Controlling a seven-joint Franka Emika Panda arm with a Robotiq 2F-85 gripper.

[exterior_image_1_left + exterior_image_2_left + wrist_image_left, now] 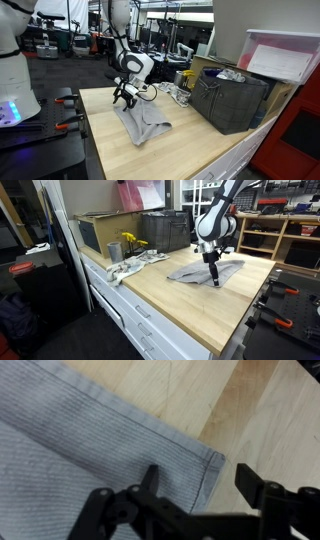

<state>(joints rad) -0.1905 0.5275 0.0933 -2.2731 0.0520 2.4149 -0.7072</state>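
Note:
A grey ribbed cloth (pixel 147 126) (pixel 200 272) lies crumpled on the wooden table (pixel 200 150) (pixel 180 305). My gripper (pixel 124 98) (pixel 214 280) points down at one end of it. In the wrist view the cloth's hemmed corner (pixel 205 465) lies flat on the wood between the two dark fingers (pixel 150 480). The gripper (pixel 199 475) stands open, with one finger over the fabric and the other over bare wood just past the hem. Nothing is pinched.
A dark grey fabric bag (pixel 235 100) (pixel 165 228) stands at the table's back, with a cardboard box (pixel 98 230), a metal cup (pixel 115 251), yellow objects (pixel 132 242) and a white rag (pixel 125 268) near it. A clear lidded bin (pixel 285 55) sits above the bag.

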